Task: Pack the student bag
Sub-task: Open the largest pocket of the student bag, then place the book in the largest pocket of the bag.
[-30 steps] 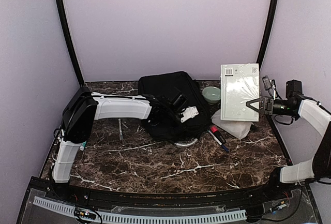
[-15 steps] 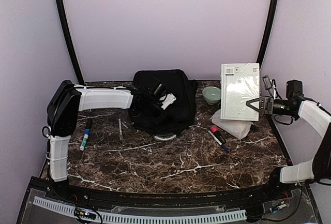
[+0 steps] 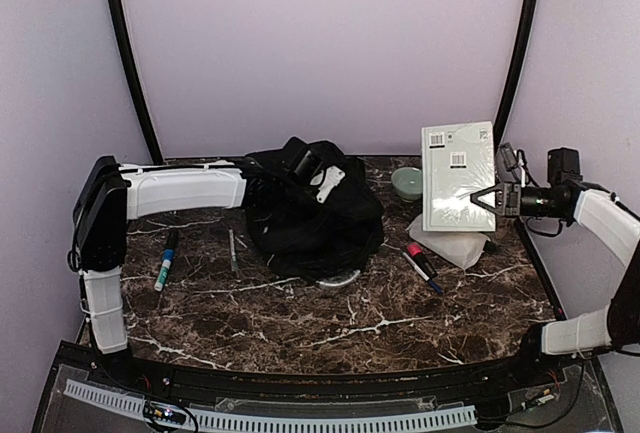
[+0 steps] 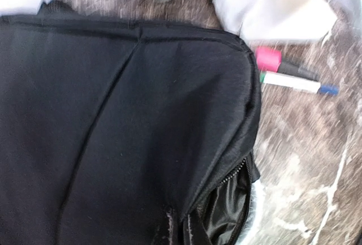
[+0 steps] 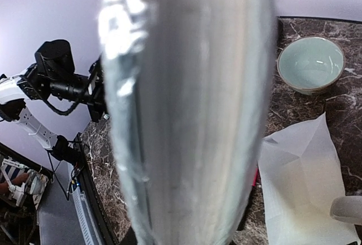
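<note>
Marker loose at far left. Left gripper snapped fully shut, apparently pinching top of student bag. Bag flat a second ago, now bunched and hauled up at back-centre of table, mouth probably being opened for packing. Right gripper nipped onto upright white book, well apart to right of bag.

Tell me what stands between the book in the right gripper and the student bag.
The pale green bowl sits on the table between the white book, clamped upright in the right gripper, and the student bag. The book seems to hang higher than the bowl, so a raised path looks free.
</note>
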`<state>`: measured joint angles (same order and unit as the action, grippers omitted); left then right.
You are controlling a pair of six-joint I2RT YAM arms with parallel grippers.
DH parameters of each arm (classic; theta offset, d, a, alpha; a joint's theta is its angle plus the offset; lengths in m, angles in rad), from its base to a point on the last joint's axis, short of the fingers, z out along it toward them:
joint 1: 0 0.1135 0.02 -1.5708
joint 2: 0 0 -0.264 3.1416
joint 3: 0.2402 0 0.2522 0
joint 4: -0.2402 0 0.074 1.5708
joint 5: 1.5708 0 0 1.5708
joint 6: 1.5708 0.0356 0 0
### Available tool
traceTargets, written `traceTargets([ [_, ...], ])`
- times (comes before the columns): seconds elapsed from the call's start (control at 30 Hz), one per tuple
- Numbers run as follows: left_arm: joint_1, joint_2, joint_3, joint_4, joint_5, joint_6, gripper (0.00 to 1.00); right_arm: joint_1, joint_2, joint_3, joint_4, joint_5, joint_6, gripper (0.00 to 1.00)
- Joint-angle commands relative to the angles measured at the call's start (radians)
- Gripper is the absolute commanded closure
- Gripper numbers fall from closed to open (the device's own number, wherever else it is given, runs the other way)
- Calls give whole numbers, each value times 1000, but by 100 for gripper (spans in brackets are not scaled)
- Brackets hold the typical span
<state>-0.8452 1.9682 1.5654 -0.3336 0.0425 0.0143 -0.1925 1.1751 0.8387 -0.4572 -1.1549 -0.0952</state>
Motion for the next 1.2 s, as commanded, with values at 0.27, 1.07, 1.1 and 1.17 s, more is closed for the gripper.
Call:
traceTargets([
  [0.27,115,-94,108,98,128,-23,100,213,109,156,-76,-14,138,100],
  [1.07,114,-174,44,206,114,-127,100,578,458,214,-175,-80,100,100],
  [1.1,115,-184,34,209,117,-124,100,598,475,222,-155,-91,117,100],
  [1.17,114,-201,19,215,122,-123,100,625,508,244,-124,-109,147,100],
])
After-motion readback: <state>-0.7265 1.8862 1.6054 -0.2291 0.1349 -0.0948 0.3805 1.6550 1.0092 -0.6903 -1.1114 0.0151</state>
